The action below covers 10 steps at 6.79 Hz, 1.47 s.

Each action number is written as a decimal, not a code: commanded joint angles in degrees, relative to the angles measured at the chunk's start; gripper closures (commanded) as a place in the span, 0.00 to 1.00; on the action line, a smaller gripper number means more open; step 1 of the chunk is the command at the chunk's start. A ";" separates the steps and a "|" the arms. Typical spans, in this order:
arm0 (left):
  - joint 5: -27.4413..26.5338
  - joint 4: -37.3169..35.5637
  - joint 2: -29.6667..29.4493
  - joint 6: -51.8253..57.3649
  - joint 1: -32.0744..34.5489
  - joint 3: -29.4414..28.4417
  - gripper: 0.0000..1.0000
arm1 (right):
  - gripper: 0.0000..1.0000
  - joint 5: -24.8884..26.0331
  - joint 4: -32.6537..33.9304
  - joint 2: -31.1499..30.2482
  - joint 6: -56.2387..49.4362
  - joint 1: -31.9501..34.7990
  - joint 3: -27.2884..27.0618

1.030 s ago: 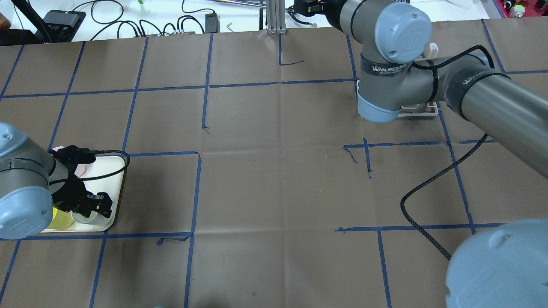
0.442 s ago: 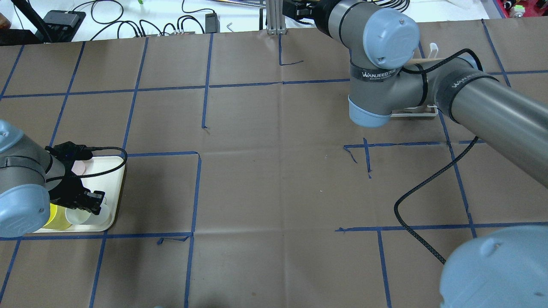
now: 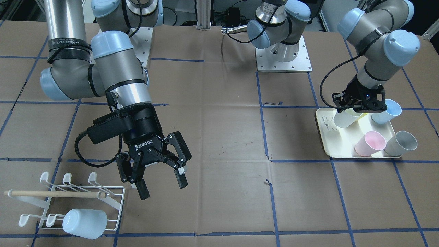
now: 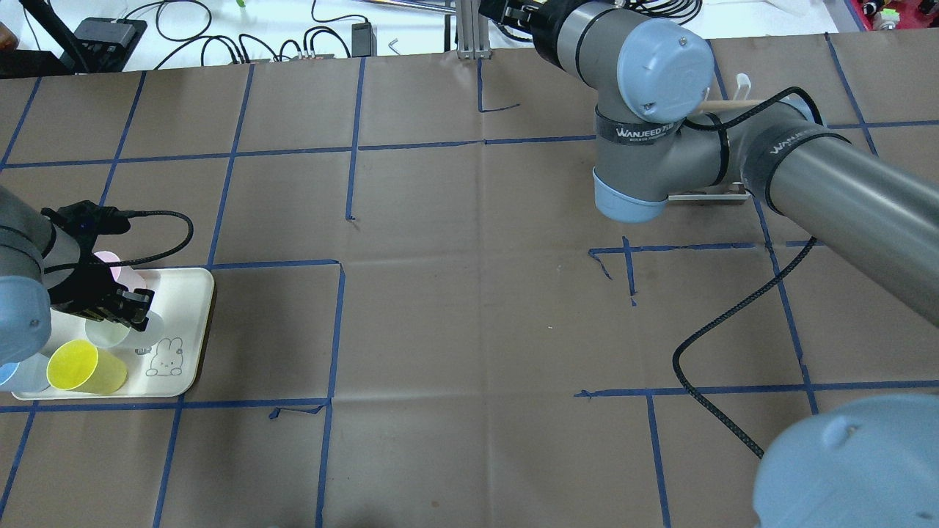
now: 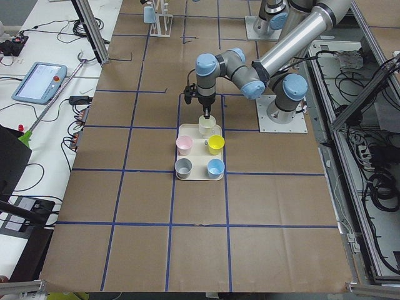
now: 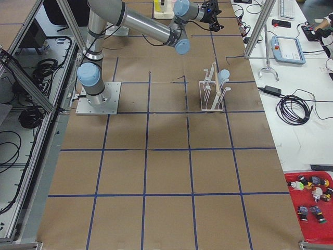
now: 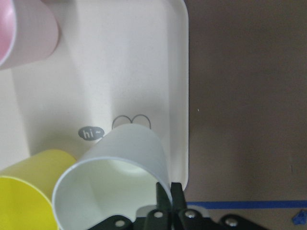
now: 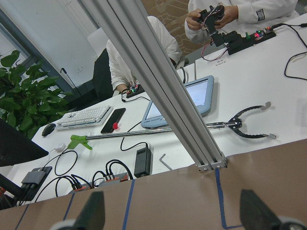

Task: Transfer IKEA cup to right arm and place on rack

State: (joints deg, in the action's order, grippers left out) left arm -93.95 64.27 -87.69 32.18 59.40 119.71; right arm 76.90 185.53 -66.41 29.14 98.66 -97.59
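White plastic, thin in the wall: the cup point(image 3: 345, 118) I must pass over is pinched at its rim by my left gripper point(image 3: 358, 109). One finger is inside the mouth and one outside, as the bottom edge of the left wrist view shows. In the front-facing view it is at the right, over the upper-left part of the cream tray point(image 3: 330, 144), close to a yellow cup point(image 4: 81, 367). Whether its base has left the tray I cannot tell. It leans, and its long axis runs from the held rim leftward and a little down, so the closed end points toward the middle of the counter point(image 3: 219, 137). That is the side where my right gripper point(image 3: 163, 188) hangs, at the lower left of that view, jaws spread wide and empty, fingers aimed outward and only a little down, just beside the rack point(image 3: 118, 197). The two grippers are well apart, so I judge the left arm must carry the cup across. My left wrist is bent steeply down over the tray; my right forearm slants down toward the rack.
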 commanded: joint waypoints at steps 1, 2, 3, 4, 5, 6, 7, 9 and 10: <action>0.08 14.32 -1.07 -2.37 3.25 -15.48 1.00 | 0.00 -0.08 -0.34 -0.65 15.77 0.04 -0.14; 0.95 20.66 -2.65 -3.25 4.31 -22.61 1.00 | 0.00 -3.22 -0.51 -0.83 23.60 0.05 -0.23; 3.57 22.03 -5.53 -3.35 4.58 -27.38 1.00 | 0.00 -6.21 -0.17 -1.61 31.51 0.13 -1.53; 4.73 21.95 -7.39 -3.09 5.02 -29.17 1.00 | 0.00 -6.50 0.18 -3.10 38.55 0.22 -4.68; 7.79 20.82 -7.67 -2.74 5.55 -29.27 1.00 | 0.00 -8.33 0.36 -4.25 40.62 0.31 -6.19; 14.87 16.63 -7.41 -2.65 7.03 -29.36 1.00 | 0.00 -9.22 0.62 -4.43 42.30 0.22 -6.38; 19.98 9.89 -7.41 -1.25 8.70 -28.67 1.00 | 0.00 -9.05 4.19 -4.35 45.01 0.31 -6.47; 36.12 1.94 -7.76 -0.19 9.86 -27.43 1.00 | 0.00 -9.05 5.11 -4.08 49.17 0.31 -6.73; 45.60 -1.92 -7.93 1.82 10.03 -26.39 1.00 | 0.00 -9.05 5.11 -3.91 49.25 0.31 -7.17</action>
State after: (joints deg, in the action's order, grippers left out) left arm -59.17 66.78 -95.36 32.14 69.11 92.39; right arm 67.84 190.44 -70.47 77.77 98.96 -104.37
